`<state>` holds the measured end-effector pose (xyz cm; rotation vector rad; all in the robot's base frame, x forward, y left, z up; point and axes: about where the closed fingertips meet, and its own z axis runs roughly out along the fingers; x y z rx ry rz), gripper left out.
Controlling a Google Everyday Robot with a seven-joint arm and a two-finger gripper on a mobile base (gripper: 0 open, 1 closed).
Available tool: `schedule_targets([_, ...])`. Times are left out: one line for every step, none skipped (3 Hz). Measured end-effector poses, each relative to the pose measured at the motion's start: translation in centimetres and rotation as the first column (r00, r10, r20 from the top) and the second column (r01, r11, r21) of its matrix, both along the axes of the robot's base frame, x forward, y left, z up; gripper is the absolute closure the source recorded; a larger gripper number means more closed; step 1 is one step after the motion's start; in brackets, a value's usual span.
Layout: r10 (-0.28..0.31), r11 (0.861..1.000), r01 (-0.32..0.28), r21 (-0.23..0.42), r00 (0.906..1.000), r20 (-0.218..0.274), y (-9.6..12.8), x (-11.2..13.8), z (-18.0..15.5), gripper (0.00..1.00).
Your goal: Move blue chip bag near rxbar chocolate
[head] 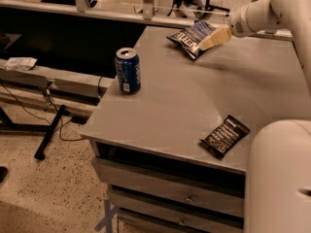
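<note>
One gripper (pixel 216 37) (its grip: cannot tell) is at the blue chip bag (pixel 190 36), well apart from rxbar chocolate (pixel 225 136).

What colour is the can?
The can is blue, camera view; gripper by the blue chip bag.
</note>
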<state>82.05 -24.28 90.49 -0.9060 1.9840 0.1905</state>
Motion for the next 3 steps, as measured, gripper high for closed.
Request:
schedule_targets([-0.051,0.992,0.057,0.11,0.997,-0.058,1.1,2.4,-2.0,0.0])
schedule_targets([-0.082,0.984,0.099,0.146,0.9896,-0.118,2.1,3.4,-3.3,0.0])
schedule_targets([-0.132,0.982,0.15,0.115,0.9803,-0.147,2.4,4.6,-4.2,0.26])
